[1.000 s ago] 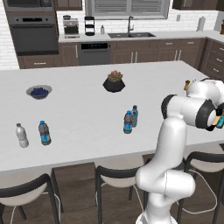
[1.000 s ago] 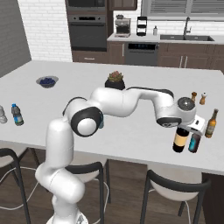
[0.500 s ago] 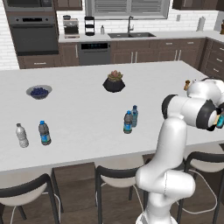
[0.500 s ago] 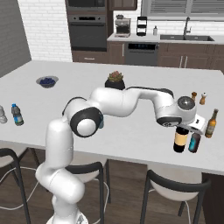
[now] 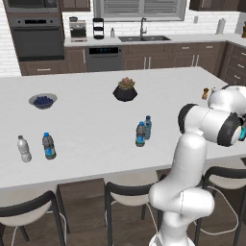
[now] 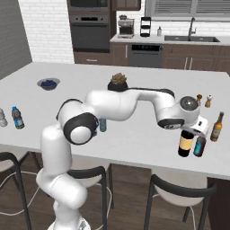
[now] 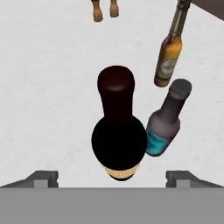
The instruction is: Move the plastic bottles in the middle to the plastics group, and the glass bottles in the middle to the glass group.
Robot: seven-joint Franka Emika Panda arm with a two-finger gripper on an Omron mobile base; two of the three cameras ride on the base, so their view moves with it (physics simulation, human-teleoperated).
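The dark wine bottle stands upright on the island, right beside the teal-blue bottle and close to the amber bottle. My gripper is open just above the wine bottle's neck, its fingertips set wide to either side and touching nothing. From the right base, the gripper hovers over the wine bottle, with the teal bottle and amber bottle alongside. Two blue-capped plastic bottles stand mid-island. At the left stand the clear white-capped bottle and a grey bottle.
Salt and pepper shakers stand behind the glass bottles. A potted plant and a bowl of blueberries sit farther back on the island. Stools line the near edge, which runs close to the glass bottles.
The hand seems to have risen slightly over the wine bottle. The bottle itself stands in the same spot beside the teal one.
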